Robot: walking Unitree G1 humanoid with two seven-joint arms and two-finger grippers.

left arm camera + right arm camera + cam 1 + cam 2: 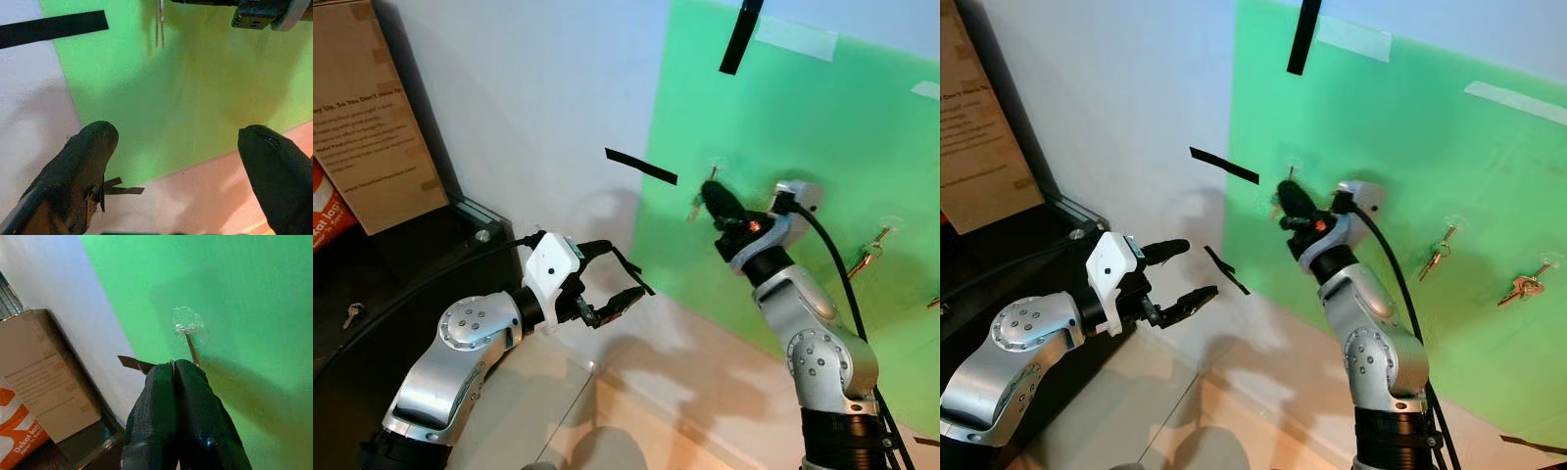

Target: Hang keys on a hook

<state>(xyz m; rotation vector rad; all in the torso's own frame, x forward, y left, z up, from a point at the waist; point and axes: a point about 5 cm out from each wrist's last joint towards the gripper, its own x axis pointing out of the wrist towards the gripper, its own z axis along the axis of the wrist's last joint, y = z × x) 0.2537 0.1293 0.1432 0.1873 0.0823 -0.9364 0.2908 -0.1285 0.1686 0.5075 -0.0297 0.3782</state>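
Currently the right gripper (175, 366) is reaching up against the bright green paper sheet (822, 137) taped to the pale wall (529, 88), its two black fingers pressed fully together at the small clear adhesive hook (187, 322) near the sheet's left edge. The hook's thin metal prong (191, 348) is running down behind the fingertips; the jaws are holding the keys just in front of it. Judgement: the hanging appears not yet done, with hooking, release and withdrawal remaining.

The keys are looking brass-coloured, held at the fingertips against the green.

Two further bunches of brass-coloured keys (1437, 253) and (1524, 286) are hanging on hooks toward the sheet's right edge.

The left gripper (612, 276) is hovering near the sheet's lower left corner, jaws spread wide and holding nothing. Strips of black tape (640, 165) are sticking to the wall beside the sheet's left edge. A brown cardboard box (367, 117) is leaning at the wall's far left.
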